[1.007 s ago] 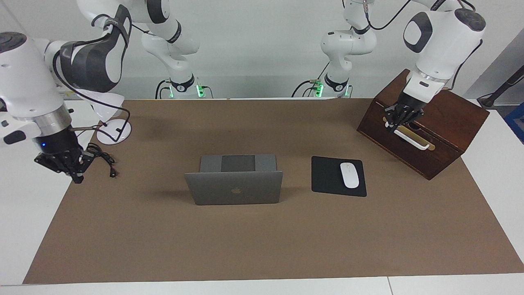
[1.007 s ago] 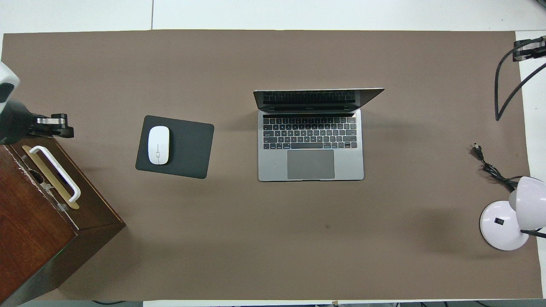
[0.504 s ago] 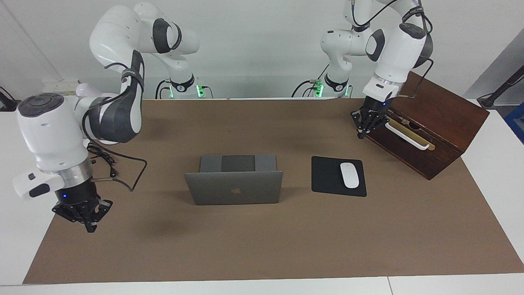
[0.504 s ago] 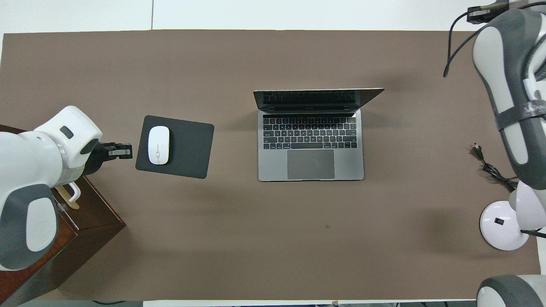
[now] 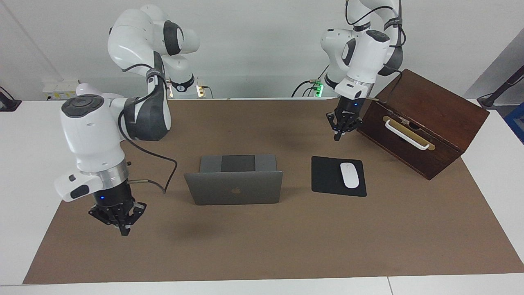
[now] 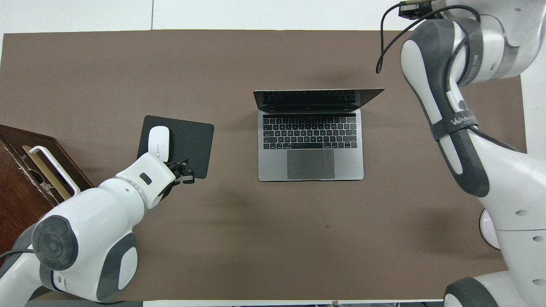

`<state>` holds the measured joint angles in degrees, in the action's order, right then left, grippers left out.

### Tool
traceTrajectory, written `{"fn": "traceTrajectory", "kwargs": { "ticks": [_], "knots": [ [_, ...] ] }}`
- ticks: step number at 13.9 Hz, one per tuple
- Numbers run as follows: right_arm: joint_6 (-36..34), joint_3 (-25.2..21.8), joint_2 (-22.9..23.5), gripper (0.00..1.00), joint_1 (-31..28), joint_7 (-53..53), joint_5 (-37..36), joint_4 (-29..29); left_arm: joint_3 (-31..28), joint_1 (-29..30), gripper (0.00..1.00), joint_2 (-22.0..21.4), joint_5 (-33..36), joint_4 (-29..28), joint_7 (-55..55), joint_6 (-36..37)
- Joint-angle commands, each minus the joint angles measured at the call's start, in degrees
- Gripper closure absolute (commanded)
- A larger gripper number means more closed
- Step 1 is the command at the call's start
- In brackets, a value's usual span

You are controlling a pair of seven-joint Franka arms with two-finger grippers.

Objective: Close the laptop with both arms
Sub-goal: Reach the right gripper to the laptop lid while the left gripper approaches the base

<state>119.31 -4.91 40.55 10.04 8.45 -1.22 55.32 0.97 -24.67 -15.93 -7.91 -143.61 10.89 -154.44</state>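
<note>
The silver-grey laptop [image 5: 233, 188] stands open in the middle of the brown mat, its lid upright with the apple logo facing away from the robots. Its dark keyboard shows in the overhead view [image 6: 310, 133]. My left gripper [image 5: 340, 134] hangs shut and empty over the mat, between the wooden box and the laptop, by the mouse pad's edge nearest the robots; it also shows in the overhead view [image 6: 186, 174]. My right gripper [image 5: 122, 229] hangs shut and empty over the mat toward the right arm's end, apart from the laptop. Only its tip shows in the overhead view [image 6: 411, 7].
A black mouse pad [image 5: 327, 178] with a white mouse [image 5: 349, 175] lies beside the laptop toward the left arm's end. A dark wooden box [image 5: 434, 110] with a white handle [image 5: 407, 135] stands at that end. A white lamp base [image 6: 486, 228] sits at the right arm's end.
The left gripper has come away from above the box's edge and moved toward the laptop. The right gripper has swung away from the robots and toward the laptop. The laptop has not moved.
</note>
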Motion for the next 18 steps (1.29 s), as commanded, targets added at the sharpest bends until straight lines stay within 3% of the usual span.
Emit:
{"fn": "traceTrajectory", "kwargs": {
  "ticks": [1,7,18],
  "knots": [
    [1.6,0.3,1.1,1.0,2.7,3.7,0.1,-1.2,-0.9,-4.8,1.0,1.8,-0.9,-3.0,2.9,-8.8],
    [1.2,0.3,0.7,1.0,8.9,4.7,0.3,-1.2,-0.9,-13.4,1.0,11.8,-0.9,-4.2,7.4,-27.5],
    [4.0,1.5,0.7,1.0,14.7,4.4,0.4,2.9,-1.1,-17.9,1.0,22.2,-0.7,-3.2,6.8,-41.3]
  ]
}}
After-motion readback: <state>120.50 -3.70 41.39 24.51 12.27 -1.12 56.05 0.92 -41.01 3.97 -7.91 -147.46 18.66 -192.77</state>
